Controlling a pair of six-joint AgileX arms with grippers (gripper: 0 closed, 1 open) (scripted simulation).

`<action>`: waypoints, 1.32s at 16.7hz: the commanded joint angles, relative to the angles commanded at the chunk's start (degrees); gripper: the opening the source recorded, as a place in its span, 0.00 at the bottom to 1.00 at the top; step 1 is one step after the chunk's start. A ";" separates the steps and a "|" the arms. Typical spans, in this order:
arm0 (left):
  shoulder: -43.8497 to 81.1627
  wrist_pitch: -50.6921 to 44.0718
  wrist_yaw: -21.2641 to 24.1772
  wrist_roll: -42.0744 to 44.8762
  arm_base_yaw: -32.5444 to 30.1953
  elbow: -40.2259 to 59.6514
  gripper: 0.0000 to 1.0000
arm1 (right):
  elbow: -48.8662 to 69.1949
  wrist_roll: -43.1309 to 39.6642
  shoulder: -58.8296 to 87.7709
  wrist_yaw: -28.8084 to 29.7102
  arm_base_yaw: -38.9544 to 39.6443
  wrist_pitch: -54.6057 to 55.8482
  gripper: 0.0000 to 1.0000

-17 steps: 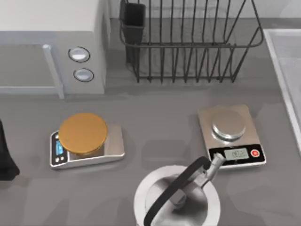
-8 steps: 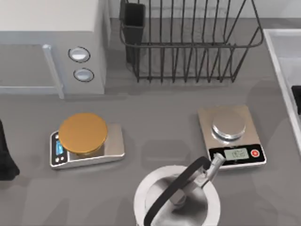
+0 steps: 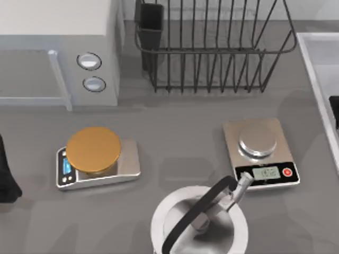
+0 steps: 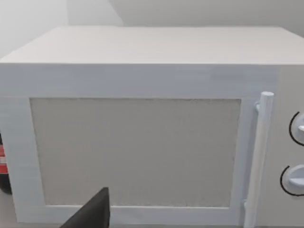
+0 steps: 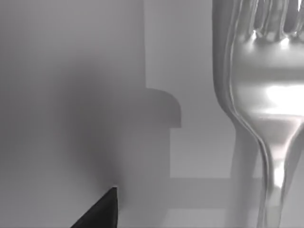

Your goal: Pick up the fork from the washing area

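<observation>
Right gripper (image 3: 335,108): a dark edge at the far right of the top view, over the sink (image 3: 317,63); cannot tell whether its fingers are apart or together. Right wrist view: one black fingertip (image 5: 102,211) near the fork (image 5: 261,109), which lies on the pale sink floor, apart from the fingertip. Left gripper (image 3: 6,174) parked at the far left edge, facing the microwave (image 4: 142,123). Centre: two scales (image 3: 98,159), pot (image 3: 198,225); dish rack (image 3: 212,47) above.

Microwave (image 3: 58,50): top view's left, far side
Dish rack (image 3: 212,47): beside it
Two scales (image 3: 98,157) (image 3: 260,152): nearer
Pot (image 3: 198,225): near edge
</observation>
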 joint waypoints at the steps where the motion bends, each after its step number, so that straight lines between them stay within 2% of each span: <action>1: 0.00 0.00 0.00 0.00 0.00 0.00 1.00 | 0.00 0.00 0.00 0.00 0.00 0.00 0.55; 8: 0.00 0.00 0.00 0.00 0.00 0.00 1.00 | 0.00 0.00 0.00 0.00 0.00 0.00 0.02; 18: 0.00 0.00 0.00 0.00 0.00 0.00 1.00 | 0.82 0.41 -2.58 -0.48 0.17 -0.80 0.00; 22: 0.00 0.00 0.00 0.00 0.00 0.00 1.00 | 6.00 0.34 -4.04 -0.50 0.11 -7.32 0.00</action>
